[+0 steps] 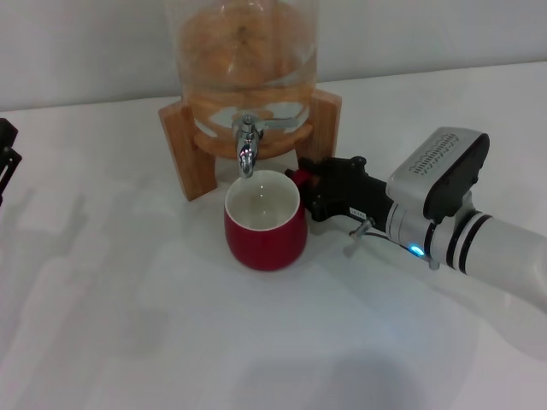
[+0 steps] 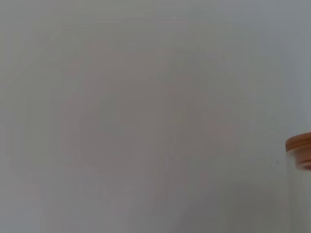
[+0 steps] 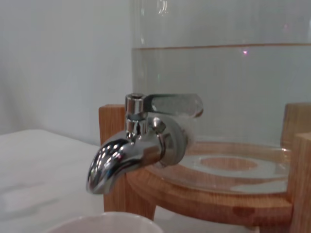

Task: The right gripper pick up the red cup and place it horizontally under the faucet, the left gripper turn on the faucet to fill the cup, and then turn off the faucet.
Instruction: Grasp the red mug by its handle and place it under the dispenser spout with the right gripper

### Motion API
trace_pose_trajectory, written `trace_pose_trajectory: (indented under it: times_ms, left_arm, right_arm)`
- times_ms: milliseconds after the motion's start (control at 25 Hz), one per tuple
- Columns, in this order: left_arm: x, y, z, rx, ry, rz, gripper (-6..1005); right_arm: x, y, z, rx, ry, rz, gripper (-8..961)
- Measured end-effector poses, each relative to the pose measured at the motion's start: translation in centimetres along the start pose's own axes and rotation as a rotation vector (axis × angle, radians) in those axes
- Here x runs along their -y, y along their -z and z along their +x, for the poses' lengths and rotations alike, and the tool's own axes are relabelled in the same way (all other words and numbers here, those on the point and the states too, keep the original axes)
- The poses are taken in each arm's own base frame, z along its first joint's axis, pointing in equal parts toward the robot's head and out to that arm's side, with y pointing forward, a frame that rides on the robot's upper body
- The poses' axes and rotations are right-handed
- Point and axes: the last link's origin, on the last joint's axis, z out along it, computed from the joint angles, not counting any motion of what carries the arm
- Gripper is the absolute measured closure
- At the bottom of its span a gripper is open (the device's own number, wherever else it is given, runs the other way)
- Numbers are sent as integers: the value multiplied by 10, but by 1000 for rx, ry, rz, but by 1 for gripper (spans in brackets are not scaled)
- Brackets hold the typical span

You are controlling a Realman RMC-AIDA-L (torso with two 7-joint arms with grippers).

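The red cup (image 1: 266,224) stands upright on the white table, its mouth right below the spout of the chrome faucet (image 1: 247,149). My right gripper (image 1: 304,184) reaches in from the right and is shut on the cup's small handle. No stream shows from the spout. In the right wrist view the faucet (image 3: 131,155) is close, its lever (image 3: 172,104) lying sideways, and the cup's white rim (image 3: 104,224) shows just beneath. My left gripper (image 1: 5,158) is parked at the table's far left edge, only partly in view.
The faucet belongs to a glass water jar (image 1: 244,51) on a wooden stand (image 1: 184,158) at the back. The left wrist view shows a plain wall and a bit of the jar's wooden lid (image 2: 300,148).
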Motion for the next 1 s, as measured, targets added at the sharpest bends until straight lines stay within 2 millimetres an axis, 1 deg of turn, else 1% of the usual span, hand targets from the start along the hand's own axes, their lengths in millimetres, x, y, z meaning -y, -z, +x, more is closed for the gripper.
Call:
trace_pose_trajectory:
  times_ms: [1000]
  left_arm:
    - [-2,4,-1,1,3,-5,182]
  right_arm:
    - [-6,1,4,-19,23,-29,684]
